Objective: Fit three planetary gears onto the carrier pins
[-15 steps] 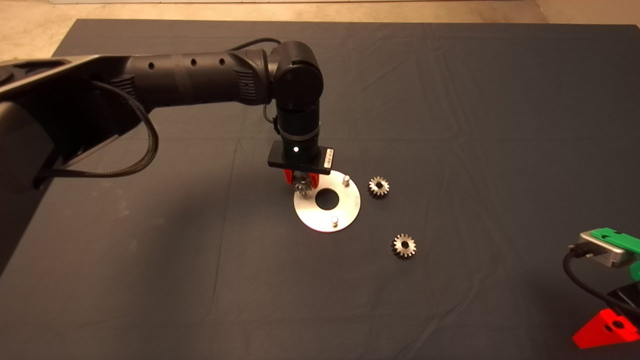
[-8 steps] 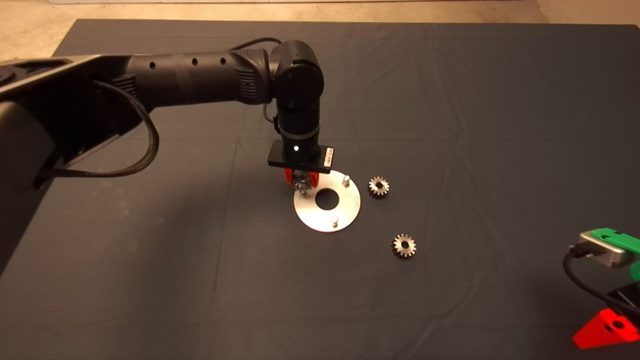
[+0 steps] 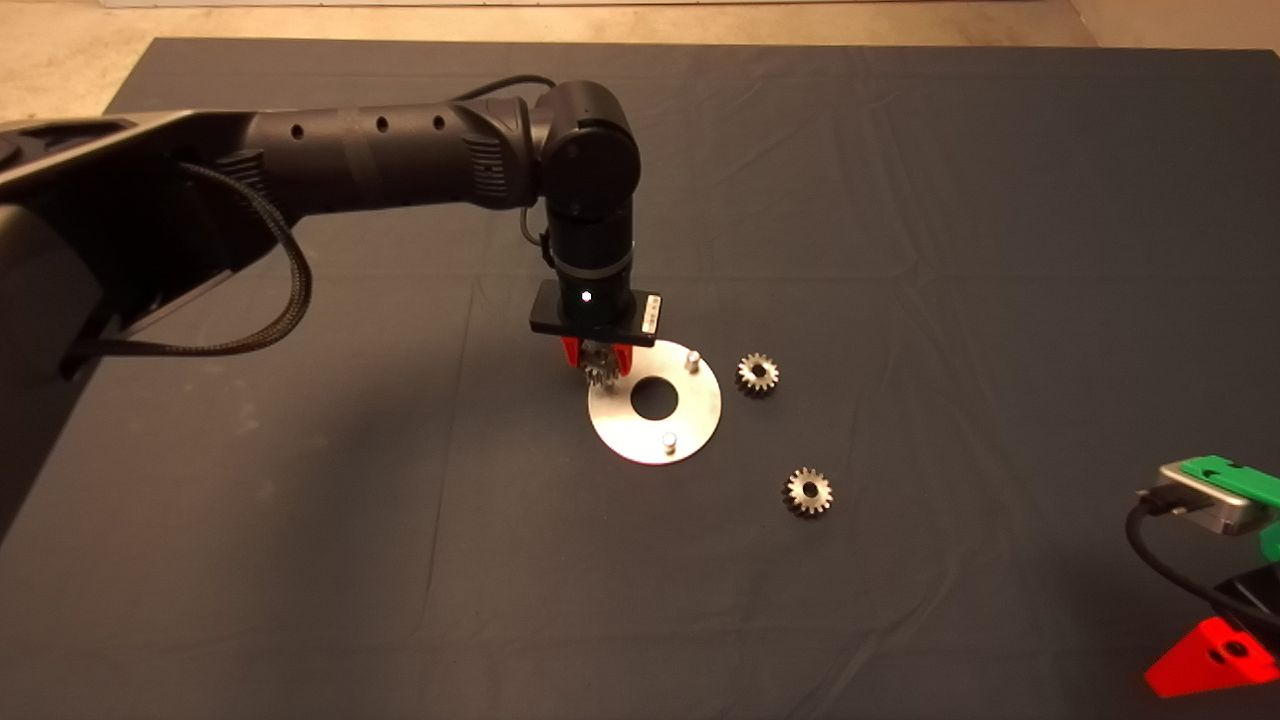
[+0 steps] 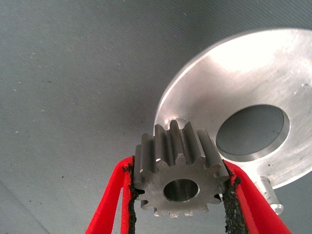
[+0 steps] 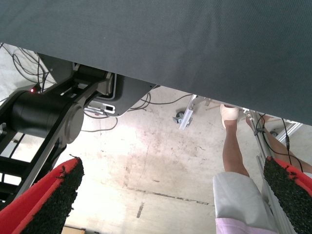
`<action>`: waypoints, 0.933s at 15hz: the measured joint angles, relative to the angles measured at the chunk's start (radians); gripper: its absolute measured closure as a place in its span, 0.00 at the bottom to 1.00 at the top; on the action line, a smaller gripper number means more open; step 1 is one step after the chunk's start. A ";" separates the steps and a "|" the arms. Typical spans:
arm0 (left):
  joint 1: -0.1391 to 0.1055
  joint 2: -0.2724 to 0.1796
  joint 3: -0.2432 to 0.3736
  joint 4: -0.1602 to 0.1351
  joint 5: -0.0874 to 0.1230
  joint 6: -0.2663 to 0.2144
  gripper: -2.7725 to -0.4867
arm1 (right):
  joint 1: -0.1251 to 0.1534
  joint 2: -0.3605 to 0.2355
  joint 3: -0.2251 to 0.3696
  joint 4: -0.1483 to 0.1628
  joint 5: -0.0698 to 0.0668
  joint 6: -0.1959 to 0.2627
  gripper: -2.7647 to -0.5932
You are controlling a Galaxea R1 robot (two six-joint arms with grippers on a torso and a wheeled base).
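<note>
The round shiny disc (image 3: 700, 405) lies mid-mat with two carrier pins showing, one at the far side (image 3: 691, 359) and one at the near rim (image 3: 669, 441). My left gripper (image 3: 598, 368) hangs over the disc's left rim, shut on a planetary gear (image 3: 599, 373). In the left wrist view the gear (image 4: 178, 174) sits clamped between the red fingers (image 4: 109, 202), just above the disc (image 4: 234, 78), and it hides the pin under it. Two more planetary gears lie flat on the mat: one (image 3: 757, 373) right of the disc, one (image 3: 808, 491) nearer the front. My right gripper (image 3: 1215, 655) waits at the lower right, open.
The dark mat (image 3: 900, 200) covers the table, with its far edge at the back. The right wrist view looks past the mat's edge to the floor, a black robot base (image 5: 44, 117), cables and a person's leg (image 5: 234, 156).
The left arm has shifted slightly left and away with the gear still in its grip. The disc and the two loose gears have not moved.
</note>
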 joint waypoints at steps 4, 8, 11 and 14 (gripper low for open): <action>0.001 0.000 0.002 0.000 -0.001 0.000 0.83 | 0.000 0.000 0.000 0.000 0.000 0.000 0.01; 0.001 0.001 0.002 0.000 -0.001 0.000 0.83 | 0.000 0.000 0.000 0.000 0.000 0.000 0.01; 0.001 0.001 0.002 0.000 -0.001 0.000 0.83 | 0.000 0.000 0.000 0.000 0.000 0.000 0.01; 0.001 0.000 0.004 0.000 -0.001 -0.001 0.83 | 0.000 0.000 0.000 0.000 0.000 0.000 0.01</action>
